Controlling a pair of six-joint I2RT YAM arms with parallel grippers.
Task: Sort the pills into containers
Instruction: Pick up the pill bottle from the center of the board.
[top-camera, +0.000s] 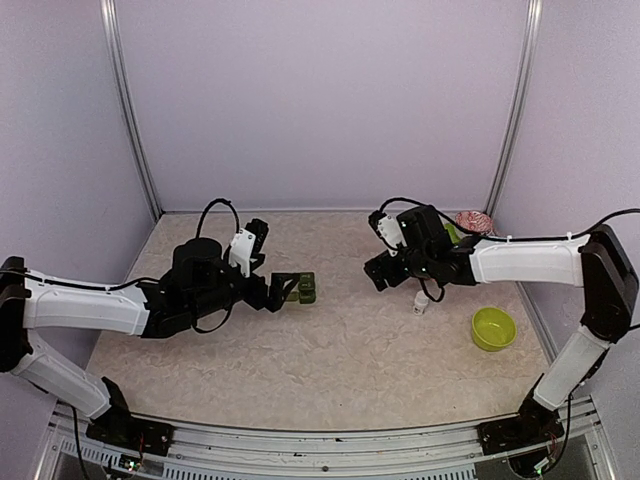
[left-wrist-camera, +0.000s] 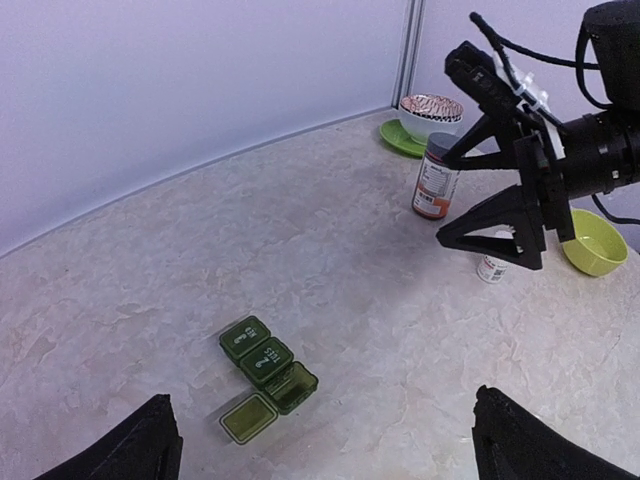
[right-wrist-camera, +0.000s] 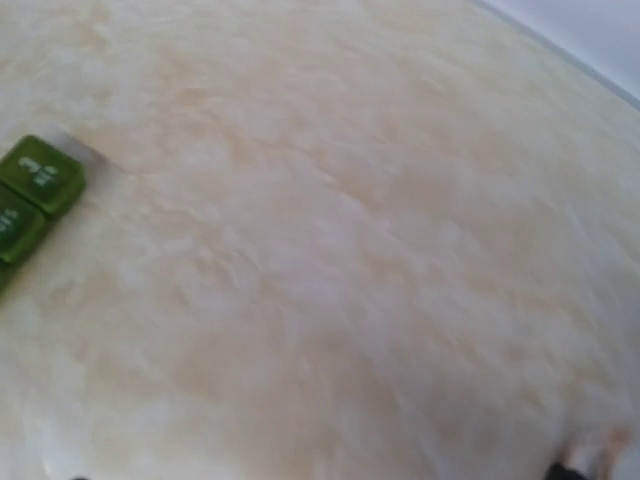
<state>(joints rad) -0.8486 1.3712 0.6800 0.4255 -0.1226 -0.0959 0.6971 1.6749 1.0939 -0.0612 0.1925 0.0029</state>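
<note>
left wrist | pill organizer whole | right wrist | only its edge

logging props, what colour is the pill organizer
Dark green pill organizer, clearest in the left wrist view.

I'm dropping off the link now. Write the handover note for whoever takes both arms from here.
Left gripper: open, empty, raised over the table just short of the green pill organizer.
Right gripper: open, empty, held above the table near the small white bottle.
Organizer: mid-table, one end compartment's lid open, the other two shut; contents cannot be told.
Orange-labelled bottle: upright, capped, beside the patterned bowl on its green saucer. Lime bowl is on the right side.
Done: one lid open.
Left: no pills in view, so all the sorting.
</note>
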